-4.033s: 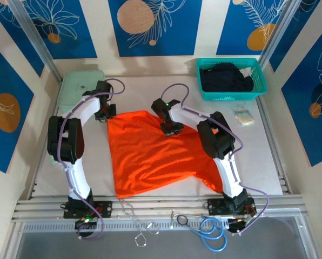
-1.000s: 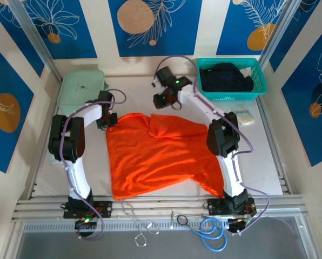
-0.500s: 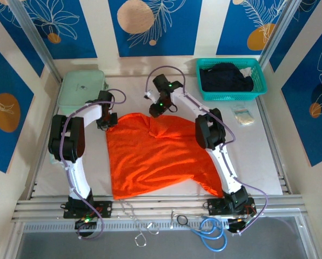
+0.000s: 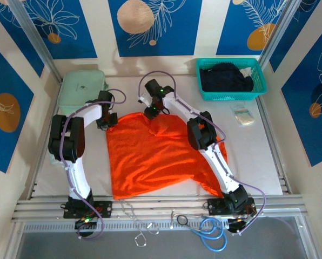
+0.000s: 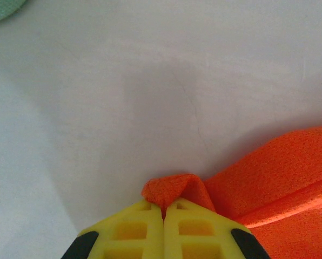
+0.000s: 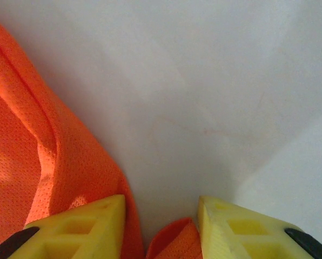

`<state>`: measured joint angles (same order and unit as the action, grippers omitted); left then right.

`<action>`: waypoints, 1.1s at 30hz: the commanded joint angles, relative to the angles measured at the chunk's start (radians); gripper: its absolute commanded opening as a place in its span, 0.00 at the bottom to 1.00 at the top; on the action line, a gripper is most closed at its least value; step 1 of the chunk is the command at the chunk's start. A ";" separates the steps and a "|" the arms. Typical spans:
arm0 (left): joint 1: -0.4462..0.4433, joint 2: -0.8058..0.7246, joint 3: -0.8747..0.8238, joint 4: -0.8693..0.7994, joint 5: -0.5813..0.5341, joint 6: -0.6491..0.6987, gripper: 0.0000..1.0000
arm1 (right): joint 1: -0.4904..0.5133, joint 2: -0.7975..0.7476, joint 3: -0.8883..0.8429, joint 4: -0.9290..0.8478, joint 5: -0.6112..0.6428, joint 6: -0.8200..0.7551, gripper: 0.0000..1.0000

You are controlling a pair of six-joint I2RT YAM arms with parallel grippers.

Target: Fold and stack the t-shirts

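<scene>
Orange shirt (image 4: 150, 156), flat on counter (image 4: 258, 156), spreading on the near side of both claws: left claw (image 5: 163, 205) pinched shut on its corner, apparently anchoring it; right claw (image 6: 161, 208) part-open, hem fold between jaws, seemingly poised to grip.

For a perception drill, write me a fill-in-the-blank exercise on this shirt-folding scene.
The left gripper is ___ on a corner of the orange t-shirt.
The right gripper stands ___ at that shirt's far edge.
The black t-shirt lies in the ___ mesh basket.
Missing words: shut; open; teal.
</scene>
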<state>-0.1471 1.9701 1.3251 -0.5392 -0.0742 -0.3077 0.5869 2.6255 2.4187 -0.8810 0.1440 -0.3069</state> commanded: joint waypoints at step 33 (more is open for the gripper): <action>-0.006 0.022 -0.001 -0.047 0.030 0.007 0.00 | -0.033 -0.103 -0.142 0.037 -0.035 0.052 0.41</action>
<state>-0.1471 1.9701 1.3254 -0.5388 -0.0738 -0.3073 0.5377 2.4966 2.2753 -0.8295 0.1417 -0.2577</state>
